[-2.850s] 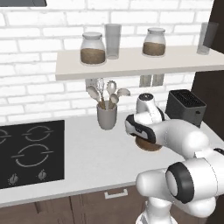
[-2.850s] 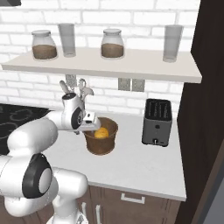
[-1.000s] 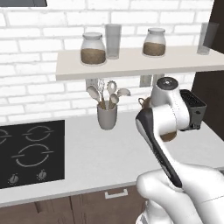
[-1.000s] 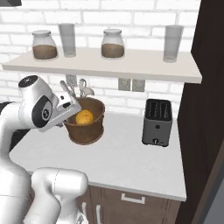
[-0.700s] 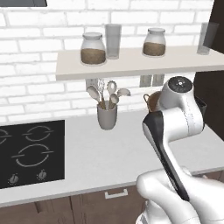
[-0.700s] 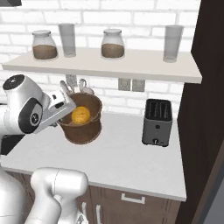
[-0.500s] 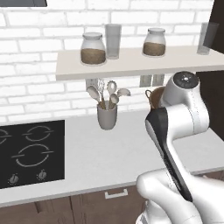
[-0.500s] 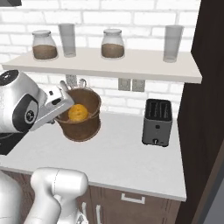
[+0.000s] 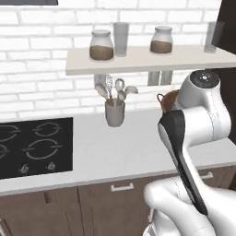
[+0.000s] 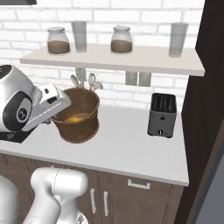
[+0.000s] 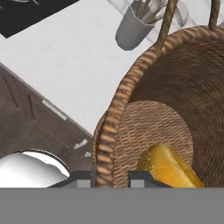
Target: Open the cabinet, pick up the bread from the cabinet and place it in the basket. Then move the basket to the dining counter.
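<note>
Woven brown wicker is showing at centre right of the left base view, where a sliver of the small round brown woven basket (image 9: 168, 101) is peeking out from behind the white arm; the grey utensil cup (image 9: 115, 113) is standing to its left on the white worktop (image 9: 120, 147).

Moving to the right base view, the basket (image 10: 78, 118) is sitting at middle left, tilted, apparently lifted off the worktop, with the white hand reaching its near-left rim from the left edge of the frame. The small golden-orange bun of bread (image 10: 75, 118) is lying inside, low against the wall. A black toaster (image 10: 162, 114) is standing well apart to the right.

Coming to the hand view, the two-finger gripper (image 11: 111, 179) at bottom centre is straddling the basket rim (image 11: 114, 113), one tip outside and one inside, pinching the wall. The bread (image 11: 168, 168) is resting just right of the inner tip. Judging from this, carrying depends on that rim staying clamped.
</note>
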